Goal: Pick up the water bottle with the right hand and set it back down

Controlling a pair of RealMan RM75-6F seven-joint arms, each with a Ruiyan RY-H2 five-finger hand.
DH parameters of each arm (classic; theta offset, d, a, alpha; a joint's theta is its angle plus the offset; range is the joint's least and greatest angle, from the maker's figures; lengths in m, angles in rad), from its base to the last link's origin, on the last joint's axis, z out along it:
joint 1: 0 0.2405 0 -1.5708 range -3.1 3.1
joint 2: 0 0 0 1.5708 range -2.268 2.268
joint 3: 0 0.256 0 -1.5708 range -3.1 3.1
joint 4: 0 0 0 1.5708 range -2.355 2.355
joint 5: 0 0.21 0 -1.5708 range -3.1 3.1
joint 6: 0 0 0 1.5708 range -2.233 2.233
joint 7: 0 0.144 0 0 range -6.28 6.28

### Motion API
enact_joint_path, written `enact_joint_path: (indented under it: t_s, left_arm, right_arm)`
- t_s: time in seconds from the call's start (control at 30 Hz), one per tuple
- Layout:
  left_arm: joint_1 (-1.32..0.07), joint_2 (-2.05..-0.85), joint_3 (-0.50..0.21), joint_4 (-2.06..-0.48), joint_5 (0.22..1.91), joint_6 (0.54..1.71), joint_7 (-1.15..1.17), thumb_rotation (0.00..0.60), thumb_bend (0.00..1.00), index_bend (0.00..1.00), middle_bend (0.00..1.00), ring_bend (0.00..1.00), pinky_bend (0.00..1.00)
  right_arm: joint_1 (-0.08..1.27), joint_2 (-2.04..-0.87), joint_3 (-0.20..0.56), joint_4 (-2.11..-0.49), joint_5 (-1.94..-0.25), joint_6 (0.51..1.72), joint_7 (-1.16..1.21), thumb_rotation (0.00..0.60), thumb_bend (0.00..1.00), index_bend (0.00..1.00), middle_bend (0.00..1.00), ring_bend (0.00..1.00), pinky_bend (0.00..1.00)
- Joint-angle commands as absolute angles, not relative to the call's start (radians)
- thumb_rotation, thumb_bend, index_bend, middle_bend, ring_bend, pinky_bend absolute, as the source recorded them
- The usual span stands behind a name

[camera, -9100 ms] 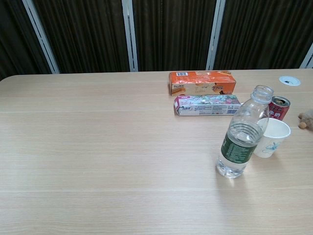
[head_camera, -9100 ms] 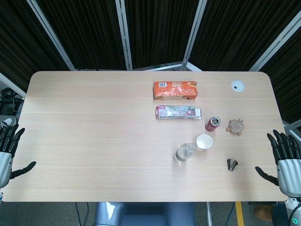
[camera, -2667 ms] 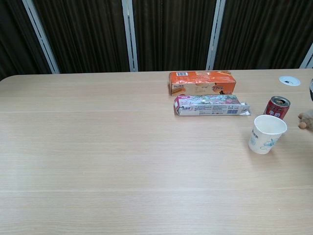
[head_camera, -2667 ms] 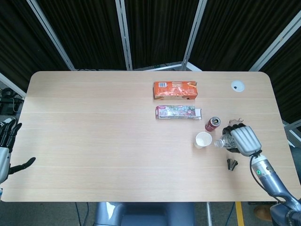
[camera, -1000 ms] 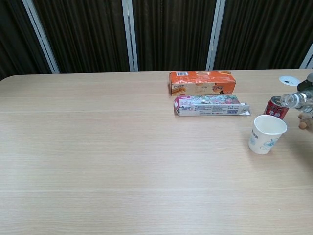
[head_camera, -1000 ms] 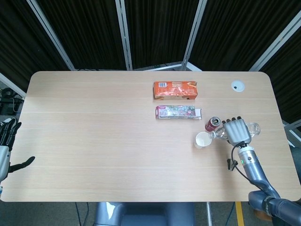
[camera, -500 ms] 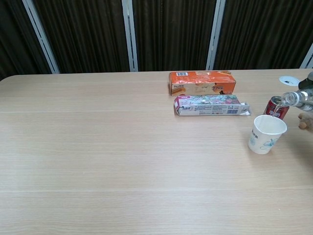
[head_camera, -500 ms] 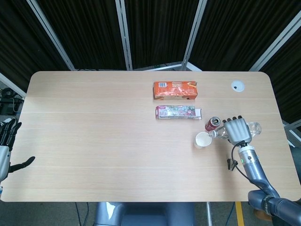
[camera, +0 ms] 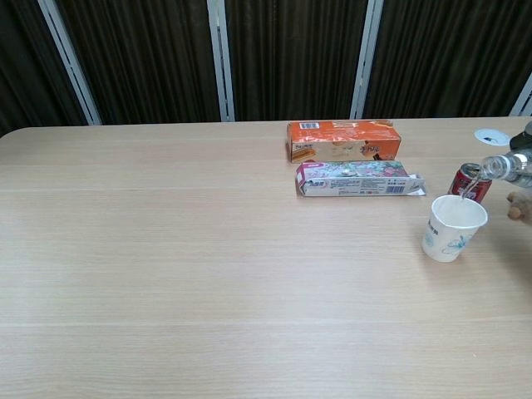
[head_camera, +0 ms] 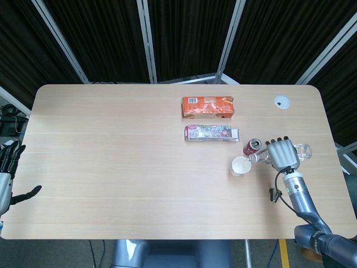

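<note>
My right robot hand (head_camera: pixel 281 153) holds the clear plastic water bottle (head_camera: pixel 302 151) tipped near horizontal above the pale wooden bench (head_camera: pixel 111 167), its open neck over the white paper cup (head_camera: pixel 241 166). The bottle is airborne at the right side of the bench, just beside the red drinks can (head_camera: pixel 251 147).

Finding on the step in hand: I judge the bottle must be brought upright before it descends, then lowered onto bare bench away from cup and can, with the grip released only once the base sits flat. Tilting back slowly should avoid spilling.

My left robot hand (head_camera: pixel 6 173) hangs off the left edge of the bench, fingers spread, holding nothing.

View comparison: the head view shows the whole grasp and the bottle's base beyond my hand. The chest view shows only the bottle neck at the frame edge, but reveals a thin stream of water falling toward the cup, and that the cup bears a blue printed pattern.
</note>
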State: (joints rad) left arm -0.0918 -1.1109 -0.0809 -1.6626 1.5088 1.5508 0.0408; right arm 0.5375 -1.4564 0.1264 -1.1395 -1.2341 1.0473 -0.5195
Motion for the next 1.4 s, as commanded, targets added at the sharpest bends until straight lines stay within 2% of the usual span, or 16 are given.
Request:
enact_joint_path:
  t_s: [0.03,0.77,1.17,1.4]
  left_arm:
    - [-0.092,-1.111,-0.081,-1.662,1.509,1.551,0.041,0.600,0.00,0.00,0.00,0.00,0.00]
    - [-0.091,-1.108,-0.079,-1.665,1.511,1.551,0.036,0.600,0.00,0.00,0.00,0.00,0.00]
    - [-0.090,-1.106,-0.075,-1.668,1.515,1.550,0.038,0.600,0.00,0.00,0.00,0.00,0.00]
    - [-0.090,-1.105,-0.072,-1.671,1.521,1.549,0.037,0.600,0.00,0.00,0.00,0.00,0.00]
  right_arm:
    - [0.537,-1.456,0.127,-1.139,-1.231,1.047,-0.522,0.600,0.64,0.50,0.56,0.49,0.45]
    - [0.533,-1.448,0.134,-1.150,-1.222,1.047,-0.487,0.600,0.64,0.50,0.57,0.49,0.45]
    - [0.507,-1.386,0.155,-1.228,-1.247,1.052,-0.253,0.600,0.65,0.50,0.57,0.49,0.45]
    - [0.473,-1.316,0.152,-1.308,-1.339,1.130,-0.070,0.600,0.66,0.50,0.57,0.49,0.45]
